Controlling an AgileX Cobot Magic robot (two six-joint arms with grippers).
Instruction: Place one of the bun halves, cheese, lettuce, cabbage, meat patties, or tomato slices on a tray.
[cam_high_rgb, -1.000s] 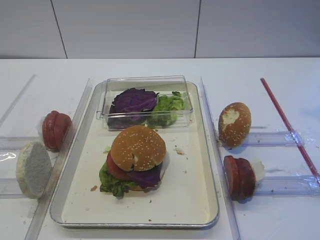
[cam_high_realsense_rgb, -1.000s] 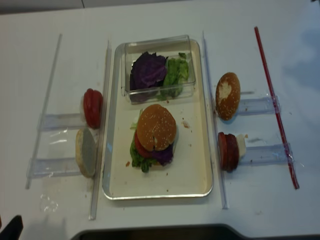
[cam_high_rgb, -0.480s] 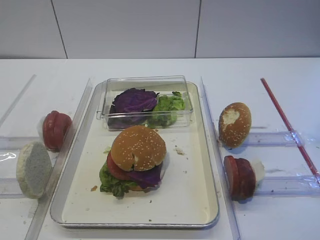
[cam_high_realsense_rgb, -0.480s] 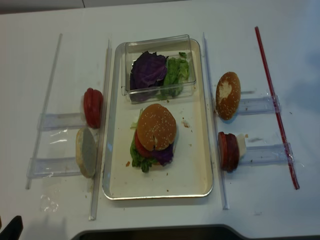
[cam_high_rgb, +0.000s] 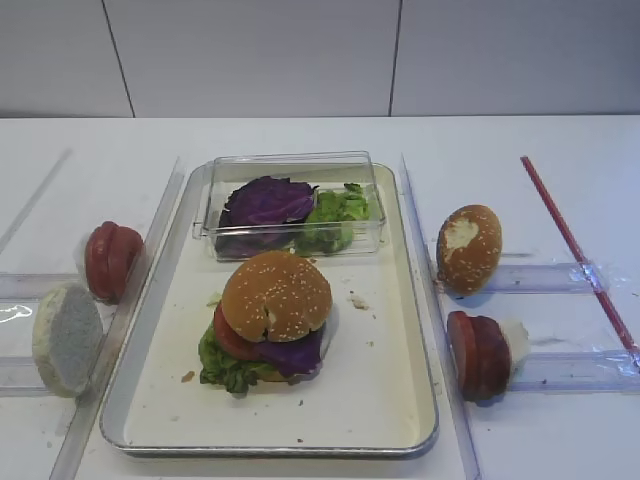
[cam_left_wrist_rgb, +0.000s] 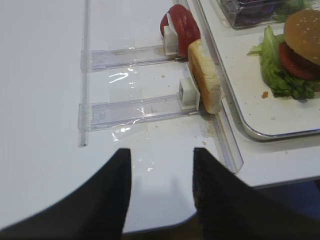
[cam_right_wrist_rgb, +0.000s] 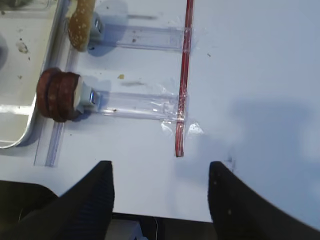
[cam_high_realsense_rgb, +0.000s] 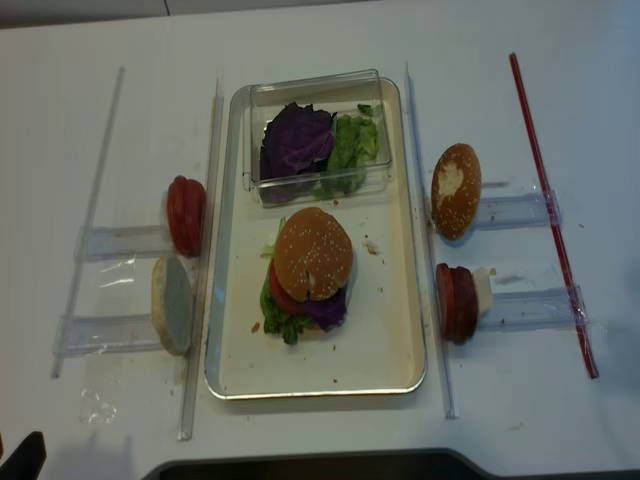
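**Left gripper still and part open, right gripper moving, burger stacked on the tray**

The right gripper (cam_right_wrist_rgb: 160, 192) moves over bare white table with its two dark fingers spread apart and nothing between them. Just ahead of it lies a red rod (cam_right_wrist_rgb: 183, 80), and further left the meat patties (cam_right_wrist_rgb: 57, 94) stand on edge against a clear plastic holder (cam_right_wrist_rgb: 135, 102), beside the tray's rim. Above them a seeded bun with a white bare patch (cam_high_rgb: 468, 248) also stands on edge in its own holder.

The left gripper (cam_left_wrist_rgb: 161, 192) likewise has its fingers parted and empty, well above the table's near edge. Ahead of it a pale seedless bun half (cam_left_wrist_rgb: 204, 82) leans against a clear holder, with the tomato slices (cam_left_wrist_rgb: 181, 27) upright in the next holder behind.

Between the two sides sits the tray (cam_high_rgb: 395, 425). On its cream floor, the golden sesame bun top (cam_high_rgb: 276, 295) caps a stack with a tomato slice, purple cabbage and lettuce (cam_high_rgb: 228, 365) showing beneath. At the tray's far end a small clear box (cam_high_rgb: 292, 170) holds more cabbage (cam_high_rgb: 265, 203) and green leaves.
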